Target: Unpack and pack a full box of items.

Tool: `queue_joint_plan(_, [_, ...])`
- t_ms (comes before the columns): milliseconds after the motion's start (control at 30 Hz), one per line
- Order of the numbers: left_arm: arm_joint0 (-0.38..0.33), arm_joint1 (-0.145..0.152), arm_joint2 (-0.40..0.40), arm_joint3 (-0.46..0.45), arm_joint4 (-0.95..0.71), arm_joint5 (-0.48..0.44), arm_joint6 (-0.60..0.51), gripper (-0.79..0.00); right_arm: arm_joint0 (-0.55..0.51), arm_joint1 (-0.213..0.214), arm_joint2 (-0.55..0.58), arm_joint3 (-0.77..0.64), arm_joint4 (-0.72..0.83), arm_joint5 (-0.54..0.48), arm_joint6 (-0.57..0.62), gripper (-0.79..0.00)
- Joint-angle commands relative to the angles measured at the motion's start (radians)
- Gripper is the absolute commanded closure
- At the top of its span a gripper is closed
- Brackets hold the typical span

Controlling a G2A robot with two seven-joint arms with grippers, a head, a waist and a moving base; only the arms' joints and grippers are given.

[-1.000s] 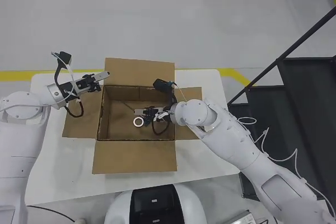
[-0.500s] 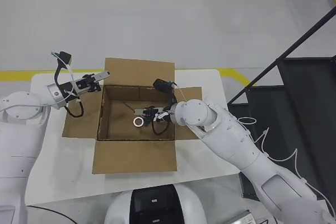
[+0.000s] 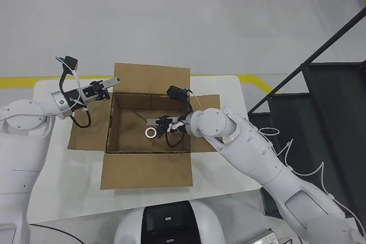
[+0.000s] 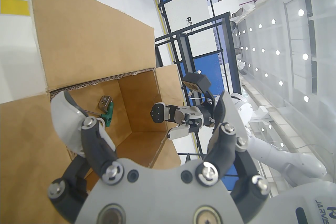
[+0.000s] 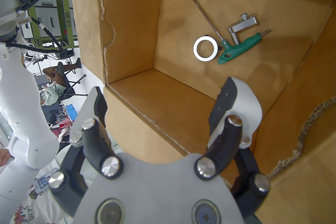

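Note:
An open cardboard box (image 3: 147,171) stands mid-table with its flaps spread. On its floor lie a white ring (image 3: 151,132) (image 5: 205,48), a green T-handle hex key (image 5: 236,47) (image 4: 108,112) and a small metal bracket (image 5: 242,25) (image 4: 104,101). My right gripper (image 3: 161,125) (image 5: 165,104) hangs open and empty at the box's opening, well clear of the ring; the left wrist view catches that right gripper (image 4: 170,122) over the box's right wall. My left gripper (image 3: 110,82) (image 4: 144,107) is open and empty, held over the box's far left corner.
The white table (image 3: 61,177) shows around the box's flaps. A black metal stair frame (image 3: 329,104) stands off the table's right side. A yellow floor line (image 3: 12,81) runs behind the table.

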Motion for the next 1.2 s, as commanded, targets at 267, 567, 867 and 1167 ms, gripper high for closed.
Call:
queue_joint_plan(267, [0.000,0.000,0.000,0.000,0.000,0.000,0.000,-0.785,0.068,-0.032,-0.094,0.082,-0.064,-0.013,-0.011,-0.785])
queue_joint_plan(567, [0.000,0.000,0.000,0.000,0.000,0.000,0.000,-0.785,0.246,-0.159,-0.308,0.310,-0.096,0.025,-0.025,-0.785])
queue_joint_plan(867, [0.000,0.000,0.000,0.000,0.000,0.000,0.000,-0.785,0.320,-0.274,-0.337,0.564,0.027,0.131,-0.150,-0.566])
queue_joint_plan(1167, [0.000,0.000,0.000,0.000,0.000,0.000,0.000,-0.785,0.352,-0.346,-0.347,0.731,0.064,0.148,-0.218,-0.385])
